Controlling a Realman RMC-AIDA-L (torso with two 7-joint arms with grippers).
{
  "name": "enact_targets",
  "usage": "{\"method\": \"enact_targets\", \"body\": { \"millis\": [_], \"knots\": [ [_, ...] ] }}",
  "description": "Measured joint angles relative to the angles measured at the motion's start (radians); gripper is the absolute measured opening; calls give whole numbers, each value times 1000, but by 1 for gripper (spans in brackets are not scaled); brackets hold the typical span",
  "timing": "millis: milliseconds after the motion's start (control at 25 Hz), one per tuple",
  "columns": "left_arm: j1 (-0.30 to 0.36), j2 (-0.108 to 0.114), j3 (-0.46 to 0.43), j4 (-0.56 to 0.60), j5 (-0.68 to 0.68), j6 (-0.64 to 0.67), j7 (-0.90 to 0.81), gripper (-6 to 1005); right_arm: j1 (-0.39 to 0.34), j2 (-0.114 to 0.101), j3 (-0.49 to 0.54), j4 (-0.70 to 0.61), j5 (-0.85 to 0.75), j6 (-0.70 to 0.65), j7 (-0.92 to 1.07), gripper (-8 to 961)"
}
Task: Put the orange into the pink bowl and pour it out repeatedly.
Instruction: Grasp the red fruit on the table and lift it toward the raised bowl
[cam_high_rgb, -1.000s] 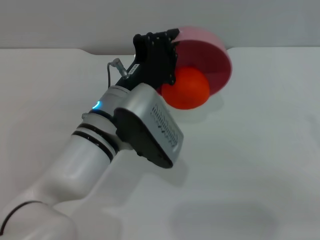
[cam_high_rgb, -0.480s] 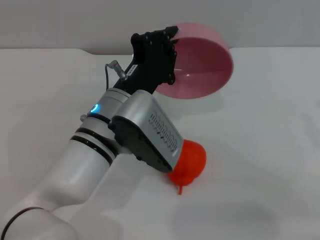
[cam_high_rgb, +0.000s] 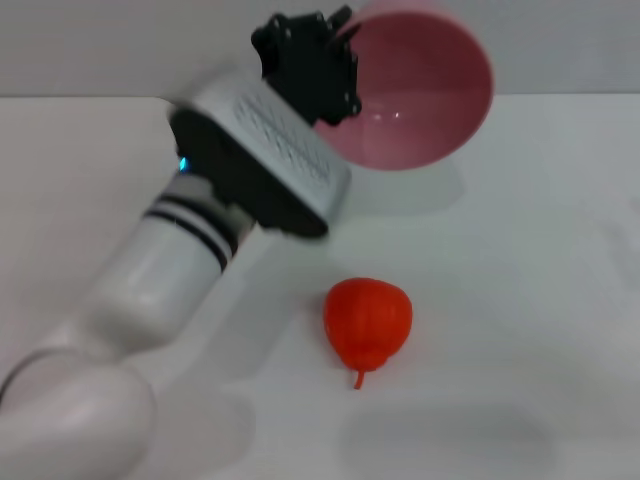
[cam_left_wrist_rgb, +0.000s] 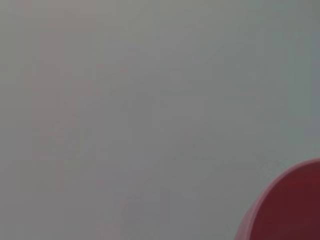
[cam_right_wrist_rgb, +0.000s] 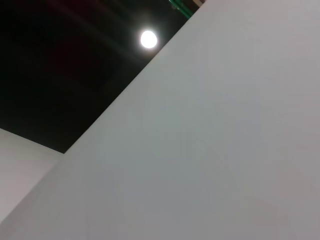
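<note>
Your left gripper (cam_high_rgb: 335, 65) is clamped on the rim of the pink bowl (cam_high_rgb: 415, 95), apparently lifted off the white table (cam_high_rgb: 540, 250) and tipped with its mouth facing you, while the orange (cam_high_rgb: 368, 320) lies on the table nearer you, stem pointing your way.

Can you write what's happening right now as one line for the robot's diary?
left gripper: holds pink bowl tipped on its side, raised | orange: out of bowl, on white table, stem toward robot | right arm: not in view
</note>
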Motion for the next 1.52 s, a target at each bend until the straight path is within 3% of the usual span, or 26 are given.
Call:
{"method": "enact_targets", "body": {
  "millis": [80, 280, 320, 400, 440, 480, 520, 640, 680, 720, 840, 920, 1120, 1240, 1320, 1400, 1440, 1520],
  "knots": [
    [-1, 1, -48, 42, -23, 82, -54, 43, -4, 0, 2, 5, 1, 16, 2, 635],
    [-3, 4, -248, 147, -157, 454, -177, 43, -1, 1, -5, 40, -1, 80, 4, 635],
    [-3, 4, -248, 147, -157, 454, -177, 43, 2, 0, -5, 47, -3, 93, 4, 635],
    [-36, 4, -403, 148, -232, 688, -245, 43, 3, -1, -6, 54, -8, 122, 4, 635],
    [-94, 9, -566, 107, -272, 901, -311, 43, 2, -3, -5, 54, -15, 143, 6, 635],
    [-120, 10, -622, 82, -276, 985, -331, 43, 0, -5, -4, 53, -25, 169, 11, 635],
    [-120, 10, -622, 82, -276, 985, -331, 43, -1, -7, -1, 52, -40, 195, 19, 635],
    [-316, 22, -999, -128, -228, 1476, -366, 43, 2, -17, 6, 44, -105, 288, 53, 635],
    [-325, 23, -1012, -134, -215, 1496, -366, 42, 4, -22, 7, 41, -127, 313, 62, 635],
    [-360, 28, -1086, -166, -151, 1582, -374, 42, 7, -28, 8, 35, -153, 343, 76, 635],
    [-389, 41, -1143, -163, 4, 1670, -423, 42, 11, -53, 11, -29, -295, 469, 173, 635],
    [-392, 48, -1157, -148, 72, 1707, -451, 42, 11, -61, 16, -53, -345, 505, 215, 635],
    [-391, 65, -1216, -129, 173, 1780, -475, 42, 13, -78, 91, -208, -685, 624, 453, 634],
    [-388, 70, -1229, -129, 183, 1787, -476, 43, 19, -76, 145, -364, -984, 663, 678, 634],
    [-373, 86, -1238, -128, 189, 1797, -479, 43, 32, -71, 156, -454, -1168, 664, 815, 634],
    [-369, 87, -1239, -128, 189, 1798, -479, 43, 57, -61, 157, -547, -1352, 641, 961, 634],
    [-369, 87, -1239, -128, 189, 1798, -479, 43, 100, -45, 153, -624, -1516, 590, 1071, 634],
    [-366, 89, -1239, -128, 190, 1799, -480, 43, 125, -35, 152, -653, -1596, 558, 1121, 634]
  ]
}}
